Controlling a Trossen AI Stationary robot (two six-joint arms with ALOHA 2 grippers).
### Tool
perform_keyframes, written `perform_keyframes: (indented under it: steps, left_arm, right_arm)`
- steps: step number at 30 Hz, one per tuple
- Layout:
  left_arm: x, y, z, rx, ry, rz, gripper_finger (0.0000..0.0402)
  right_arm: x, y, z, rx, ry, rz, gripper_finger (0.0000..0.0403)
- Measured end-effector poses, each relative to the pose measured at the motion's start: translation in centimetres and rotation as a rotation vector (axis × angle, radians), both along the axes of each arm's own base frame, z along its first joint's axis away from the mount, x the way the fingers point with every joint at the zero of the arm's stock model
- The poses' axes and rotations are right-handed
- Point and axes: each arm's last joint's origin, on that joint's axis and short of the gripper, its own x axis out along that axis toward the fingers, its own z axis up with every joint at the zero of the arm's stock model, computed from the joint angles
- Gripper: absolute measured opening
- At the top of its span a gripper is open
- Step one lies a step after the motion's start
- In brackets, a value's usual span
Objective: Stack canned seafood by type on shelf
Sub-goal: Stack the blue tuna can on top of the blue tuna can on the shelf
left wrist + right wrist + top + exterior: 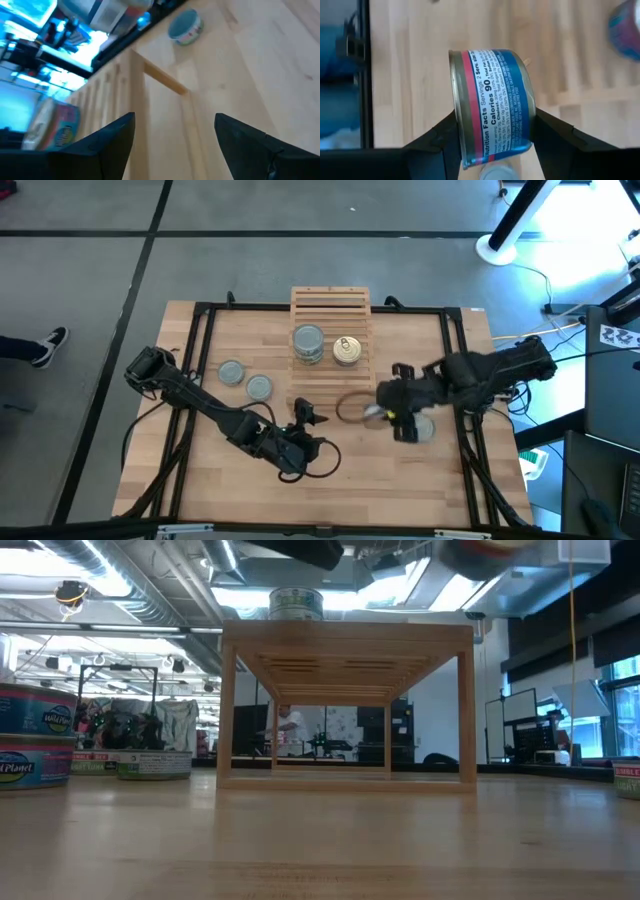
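Observation:
The slatted wooden shelf [331, 308] stands at the table's far middle. On it are a stack of grey-topped cans [308, 343] and a golden-topped can [347, 350]. Two grey-topped cans [232, 372] [259, 387] rest on the table to its left. Another can [424, 428] rests on the table to the right. My right gripper [385, 415] hangs above the table off the shelf's near right corner, shut on a blue-and-red-labelled can [492, 105]. My left gripper [175, 135] is open near the shelf's near edge, with nothing between its fingers. My right gripper pinches the can between its two fingers, one on each flat end [457, 125]. The fingers slant down from above. The can is lifted clear of the table and turned on edge, its labelled side wall facing the wrist camera.
Black rails [190, 360] run along the table's left and right sides. In the low view the shelf [345, 705] stands as an open frame with room beneath it, cans [30, 740] to its left and one can [625, 778] at the right edge.

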Motion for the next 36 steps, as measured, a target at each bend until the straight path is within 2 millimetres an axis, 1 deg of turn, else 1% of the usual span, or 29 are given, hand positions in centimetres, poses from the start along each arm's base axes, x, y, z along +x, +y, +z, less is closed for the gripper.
perform_keyframes:
  steps: [6, 10, 15, 18, 21, 26, 32, 36]
  left_arm:
    - [0.0, 0.1, 0.1, 0.042, -0.018, 0.027, 0.0272]
    - [0.1, 0.1, 0.2, 0.048, -0.02, 0.027, 0.0272]
    - [0.6, 0.1, 0.7, 0.044, -0.078, 0.022, 0.0272]
    - [1.3, 0.7, 1.3, 0.034, -0.134, 0.032, 0.0272]
    - [2.0, 1.7, 1.7, 0.017, -0.179, 0.063, 0.0272]
    - [3.1, 3.9, 2.2, -0.008, -0.241, 0.13, 0.0272]
    - [4.0, 6.3, 2.6, -0.026, -0.29, 0.202, 0.0272]
    - [4.3, 7.5, 2.6, -0.021, -0.297, 0.23, 0.0272]
  right_arm:
    - [0.9, -4.0, 0.9, 0.068, -0.027, -0.038, 0.0194]
    - [0.8, -7.1, 1.7, 0.112, -0.081, -0.054, 0.0195]
    - [0.7, -11.0, 2.3, 0.156, -0.149, -0.146, 0.0195]
    - [0.9, -12.9, 2.5, 0.18, -0.194, -0.208, 0.0195]
    - [1.1, -14.5, 2.4, 0.205, -0.221, -0.268, 0.0195]
    - [1.8, -16.5, 2.0, 0.291, -0.248, -0.327, 0.0195]
    - [2.7, -18.0, 0.9, 0.327, -0.218, -0.357, 0.0195]
    - [3.0, -18.8, 0.4, 0.377, -0.207, -0.353, 0.0195]
